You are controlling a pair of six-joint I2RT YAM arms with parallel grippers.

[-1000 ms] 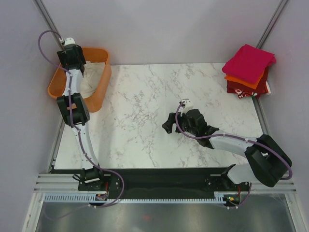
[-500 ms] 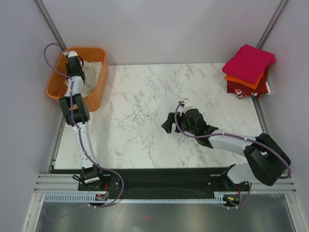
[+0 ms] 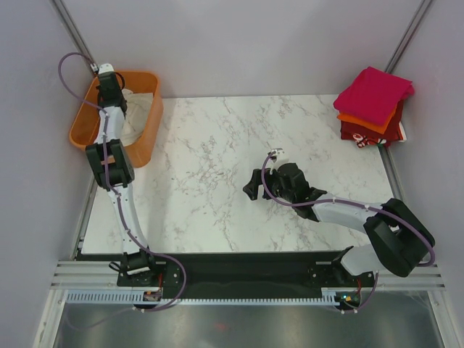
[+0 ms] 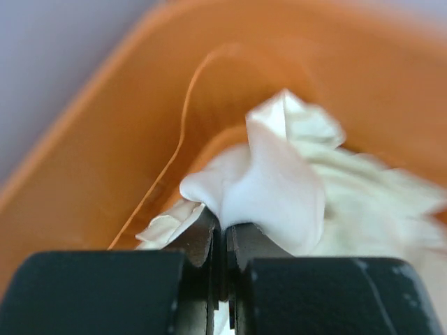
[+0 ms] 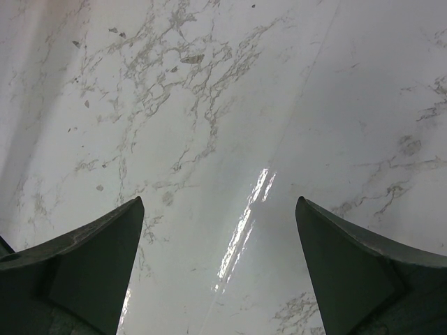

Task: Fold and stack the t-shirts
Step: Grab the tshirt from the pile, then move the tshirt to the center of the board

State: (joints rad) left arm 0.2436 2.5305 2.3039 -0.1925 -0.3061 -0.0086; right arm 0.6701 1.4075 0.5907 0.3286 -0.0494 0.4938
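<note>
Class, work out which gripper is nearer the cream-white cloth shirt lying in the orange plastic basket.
Left. The left gripper is inside the orange basket, shut on a fold of the cream-white shirt. The right gripper hangs open over the marble table, well away.

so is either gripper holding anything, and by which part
The left gripper pinches a bunched fold of the cream-white t-shirt inside the orange basket; the right gripper is open, holding nothing.
</note>
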